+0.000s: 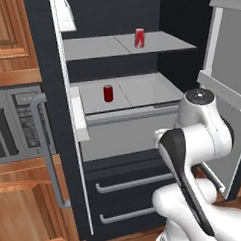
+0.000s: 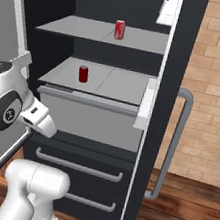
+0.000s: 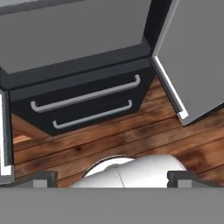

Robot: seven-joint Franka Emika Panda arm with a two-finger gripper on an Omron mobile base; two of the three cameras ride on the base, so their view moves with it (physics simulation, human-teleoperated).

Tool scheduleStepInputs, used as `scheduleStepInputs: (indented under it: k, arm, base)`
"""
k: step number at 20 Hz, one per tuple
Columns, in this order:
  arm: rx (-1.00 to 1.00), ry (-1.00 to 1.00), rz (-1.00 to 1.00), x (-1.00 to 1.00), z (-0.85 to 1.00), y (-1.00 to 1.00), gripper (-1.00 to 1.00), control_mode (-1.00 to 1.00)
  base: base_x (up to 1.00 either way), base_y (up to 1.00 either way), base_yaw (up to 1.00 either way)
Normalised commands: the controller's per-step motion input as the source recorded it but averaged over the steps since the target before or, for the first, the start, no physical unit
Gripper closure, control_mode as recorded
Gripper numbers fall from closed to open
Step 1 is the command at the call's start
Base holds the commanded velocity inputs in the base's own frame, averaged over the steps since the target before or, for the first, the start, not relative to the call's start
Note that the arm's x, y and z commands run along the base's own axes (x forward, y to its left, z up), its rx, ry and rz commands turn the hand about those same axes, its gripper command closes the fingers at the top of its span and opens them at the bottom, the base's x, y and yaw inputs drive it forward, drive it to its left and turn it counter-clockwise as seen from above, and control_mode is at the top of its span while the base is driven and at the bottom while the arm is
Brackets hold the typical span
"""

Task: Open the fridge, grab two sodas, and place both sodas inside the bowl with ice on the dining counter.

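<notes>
While the black fridge (image 1: 118, 142) stands with both doors swung wide, one red soda can (image 1: 139, 37) sits upright on the upper grey shelf (image 1: 98, 46) and a second can (image 1: 108, 93) stands on the shelf below, nearer the left. The pincer (image 3: 111, 177) is released, its fingertips (image 3: 41, 177) spread far apart, pointing down at the two lower drawers (image 3: 83, 105) and wooden floor (image 3: 131, 135).

We see the matte black fridge (image 1: 50, 71) with both doors swung open, one red soda (image 1: 139, 38) upright on its upper grey shelf and another soda (image 1: 108, 93) upright on the shelf below, well apart.
</notes>
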Motion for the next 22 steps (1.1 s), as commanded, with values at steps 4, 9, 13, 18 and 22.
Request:
scheduleStepInputs:
  k: [4, 9, 13, 18, 22]
  arm:
    - [-0.09, -0.06, 0.00, -0.48, -0.35, -0.44, -1.00, -1.00]
    - [0.00, -0.04, 0.00, -0.07, -0.04, -0.08, -1.00, -1.00]
    - [0.00, 0.00, 0.00, 0.00, 0.00, 0.00, -1.00, -1.00]
    - [0.00, 0.00, 0.00, 0.06, 0.00, 0.00, -1.00, 1.00]
    - [0.00, 0.00, 0.00, 0.00, 0.00, 0.00, -1.00, 1.00]
  base:
    - [0.00, 0.00, 0.00]
    - [0.00, 0.00, 0.00]
    - [0.00, 0.00, 0.00]
    - [0.56, 0.08, 0.00]
    - [0.90, 0.34, 0.00]
